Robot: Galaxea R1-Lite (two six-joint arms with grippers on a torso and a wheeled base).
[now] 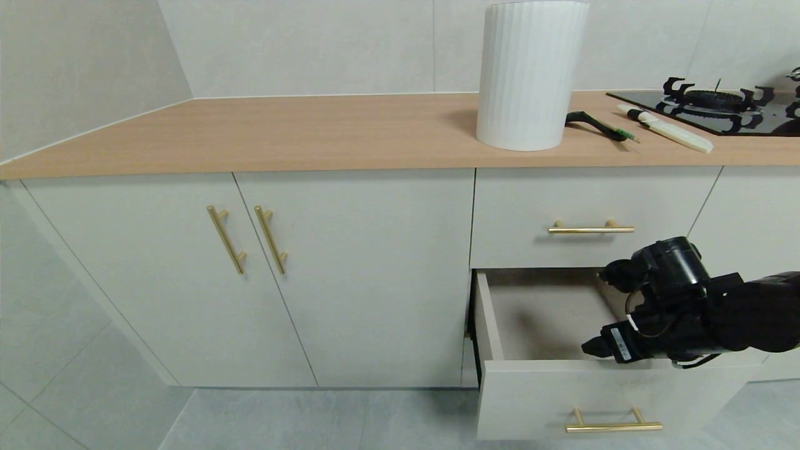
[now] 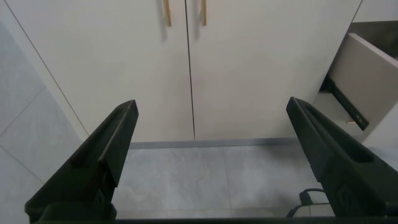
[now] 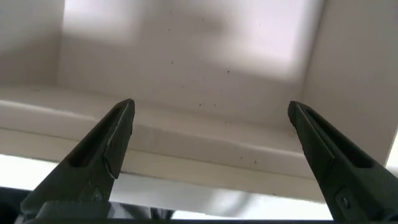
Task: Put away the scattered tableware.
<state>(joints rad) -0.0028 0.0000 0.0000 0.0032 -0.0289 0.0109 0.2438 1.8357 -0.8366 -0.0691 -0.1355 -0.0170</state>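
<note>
Black and spread empty, the right hand [image 1: 600, 347] hangs over the open drawer [image 1: 562, 394] at lower right. The tableware, a black-handled utensil [image 1: 597, 125] and a cream utensil [image 1: 669, 129], lies on the table [image 1: 312, 131] at upper right. The hand should probably rise clear of the drawer front before reaching up.

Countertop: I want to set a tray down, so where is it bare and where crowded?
The countertop is bare from the left wall corner to the white ribbed canister. Crowded between canister and stove: a black-handled utensil and a white utensil lie there. The open drawer floor looks bare.
</note>
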